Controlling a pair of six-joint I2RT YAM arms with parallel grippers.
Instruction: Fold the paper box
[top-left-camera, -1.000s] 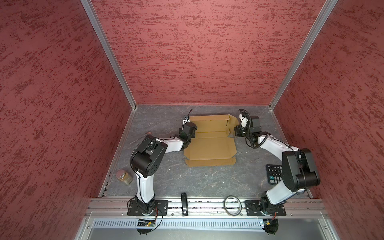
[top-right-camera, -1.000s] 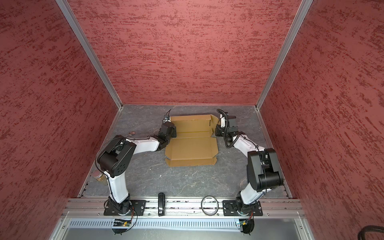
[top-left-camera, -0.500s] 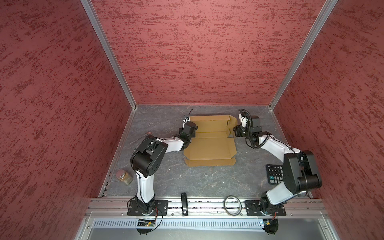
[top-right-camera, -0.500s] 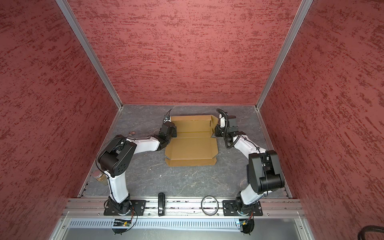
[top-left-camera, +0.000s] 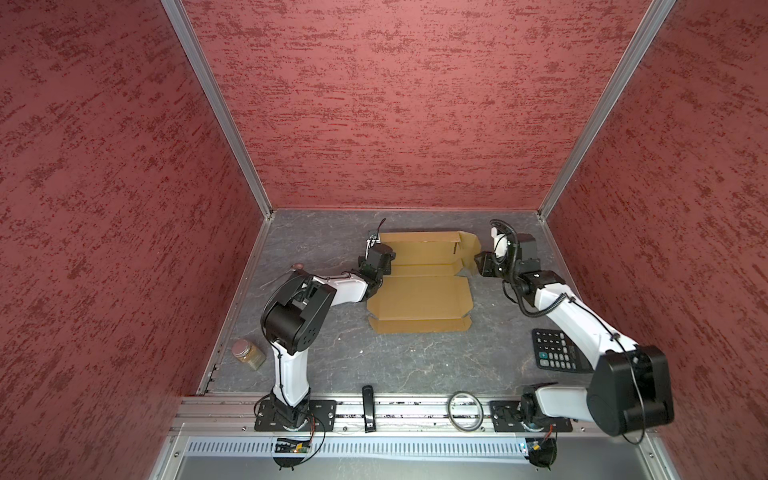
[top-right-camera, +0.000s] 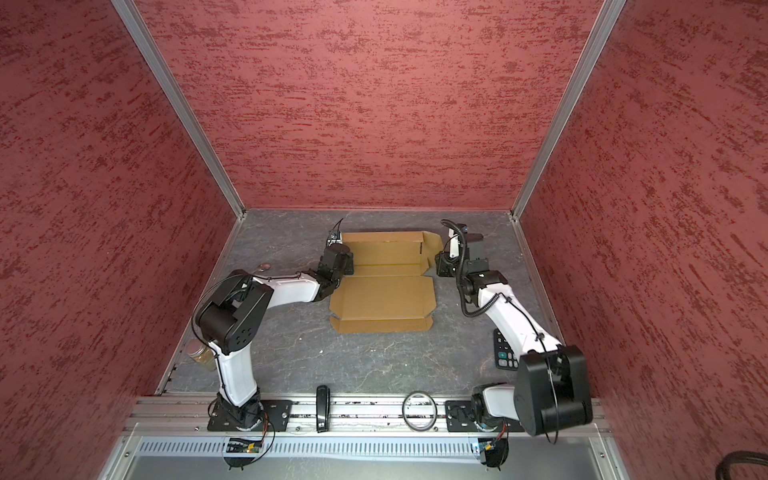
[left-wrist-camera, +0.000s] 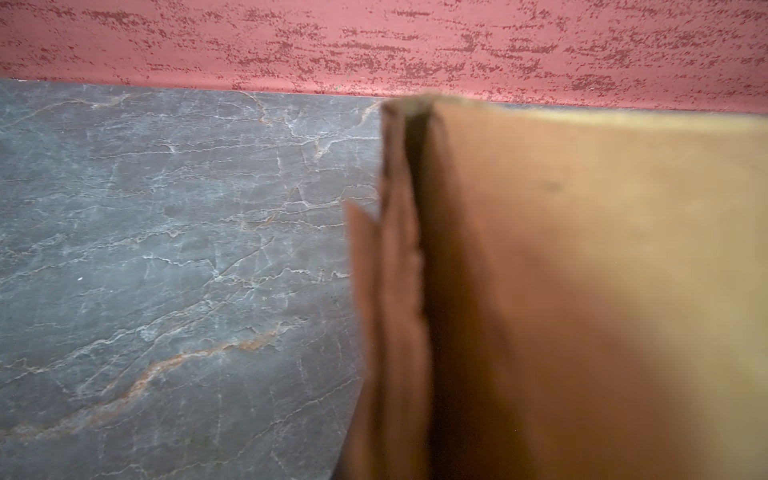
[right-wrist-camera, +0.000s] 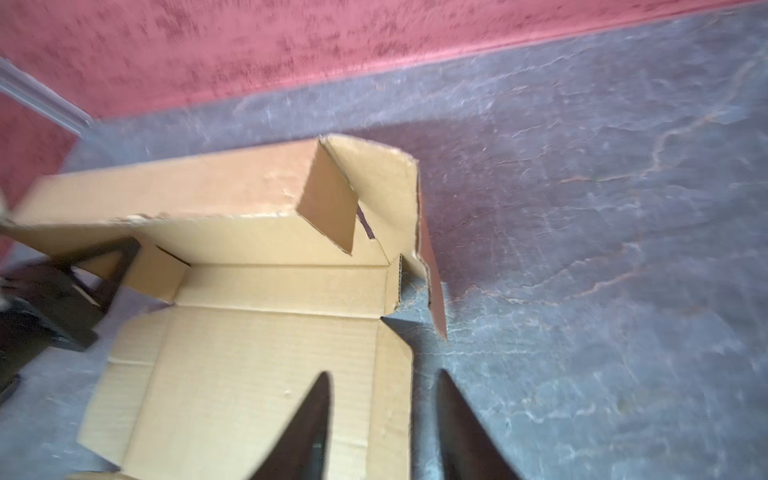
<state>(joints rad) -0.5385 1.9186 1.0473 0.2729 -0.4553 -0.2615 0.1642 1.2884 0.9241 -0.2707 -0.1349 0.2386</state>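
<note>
Right gripper (right-wrist-camera: 384, 432): parted to a narrow gap, empty, poised over the right edge of the paper box (top-left-camera: 419, 291). Left gripper (top-left-camera: 384, 266): closed tight at the box's left side, seemingly pinching the raised cardboard wall there, fingers hidden from its own wrist view. Box location: on the grey table (top-left-camera: 374, 365), toward the back, between both grippers. Rear panel tilted up, right side flap (right-wrist-camera: 382, 195) standing loose and untucked, front panel and lip lying flat.

Step in hand, by the look of it: forming the right side wall to match the left.

Doing it well:
- Keep the left pinch firm as an anchor against sliding.
- Bring the right fingertips low and outside the flap, then push inward along the crease, not mid-panel, to avoid buckling the corrugation.
- Tuck the small corner tab inside before seating the wall.
- Move slowly.
- Expect spring-back from light cardboard, so hold until seated.
</note>
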